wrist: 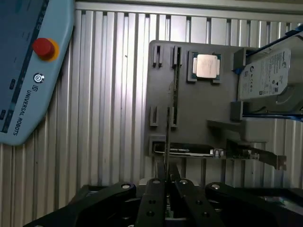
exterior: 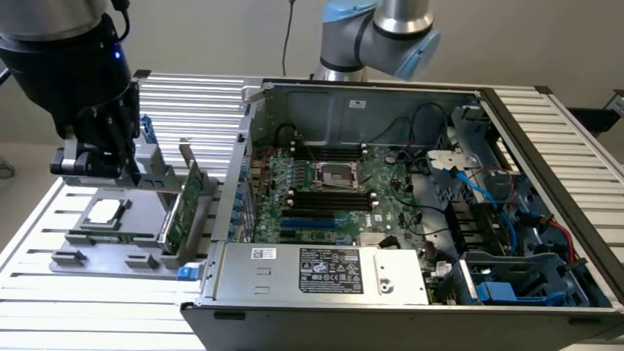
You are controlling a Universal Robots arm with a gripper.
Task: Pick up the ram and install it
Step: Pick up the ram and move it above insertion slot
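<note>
My gripper (wrist: 166, 183) hangs above the grey fixture tray (wrist: 199, 109). Its dark fingers (wrist: 154, 198) are drawn close together on a thin strip seen edge-on, the ram (wrist: 167, 142), which sticks out past the fingertips over the tray. In the exterior view the gripper (exterior: 93, 162) is high at the left, over the tray (exterior: 112, 252) and well apart from the open computer case (exterior: 410, 219). The black memory slots (exterior: 332, 197) lie on the green motherboard beside the processor socket (exterior: 337, 174).
The tray also carries a processor chip (wrist: 206, 65), a silver hard drive with blue rails (wrist: 267, 75) and a wide green expansion card (exterior: 187, 201) standing upright. A thin green strip (exterior: 112, 235) lies in the tray's near slot. A teach pendant (wrist: 28, 66) rests on the slatted table.
</note>
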